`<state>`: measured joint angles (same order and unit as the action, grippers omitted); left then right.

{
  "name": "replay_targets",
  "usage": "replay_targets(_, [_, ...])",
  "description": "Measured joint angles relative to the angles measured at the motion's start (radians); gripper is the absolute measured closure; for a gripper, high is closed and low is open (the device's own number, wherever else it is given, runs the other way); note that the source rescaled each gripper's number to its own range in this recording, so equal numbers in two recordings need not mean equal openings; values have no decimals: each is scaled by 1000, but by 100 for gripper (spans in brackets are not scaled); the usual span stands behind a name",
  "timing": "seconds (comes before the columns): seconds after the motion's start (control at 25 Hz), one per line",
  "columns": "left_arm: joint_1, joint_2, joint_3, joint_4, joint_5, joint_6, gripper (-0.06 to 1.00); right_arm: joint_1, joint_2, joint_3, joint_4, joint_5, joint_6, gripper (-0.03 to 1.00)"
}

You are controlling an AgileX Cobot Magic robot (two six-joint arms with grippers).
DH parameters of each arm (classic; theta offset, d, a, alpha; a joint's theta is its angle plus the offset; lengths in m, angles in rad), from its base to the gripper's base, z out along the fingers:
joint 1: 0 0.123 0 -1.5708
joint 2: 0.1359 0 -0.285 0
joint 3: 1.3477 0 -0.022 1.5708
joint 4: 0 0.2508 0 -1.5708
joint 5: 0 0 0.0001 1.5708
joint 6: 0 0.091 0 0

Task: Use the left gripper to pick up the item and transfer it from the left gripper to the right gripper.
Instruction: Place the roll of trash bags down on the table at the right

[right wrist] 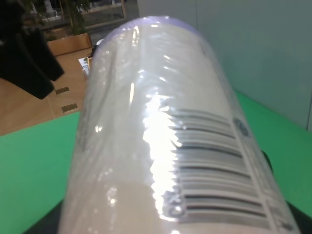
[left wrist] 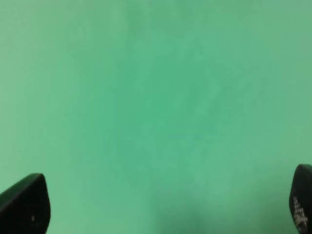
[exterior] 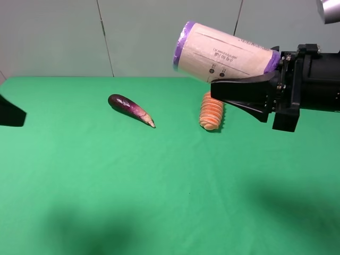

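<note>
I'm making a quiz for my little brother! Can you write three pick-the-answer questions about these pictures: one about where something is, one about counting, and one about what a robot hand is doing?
1. Where is the can?
A) lying flat on the table
B) up in the air in the right gripper
C) in the left gripper

2. How many vegetables lie on the table?
A) two
B) one
C) four

3. What is the left gripper doing?
A) squeezing a vegetable
B) holding the can
C) open, holding nothing

Answers:
1 B: the right gripper clamps the can well above the table.
2 B: only the eggplant is a vegetable; the other thing there is a bread roll.
3 C: its wrist view shows the fingertips spread wide, with only green table between them.
</note>
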<state>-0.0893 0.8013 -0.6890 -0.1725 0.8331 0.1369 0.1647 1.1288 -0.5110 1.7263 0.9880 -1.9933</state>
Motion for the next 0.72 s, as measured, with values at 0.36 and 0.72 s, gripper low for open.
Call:
replay_targets(0.36, [0, -313, 83, 117, 0, -93, -2, 0, 0, 0, 0, -1, 8, 95])
replay_targets(0.72, [0, -637, 153, 182, 148, -125, -1, 0, 0, 0, 0, -13, 11, 95])
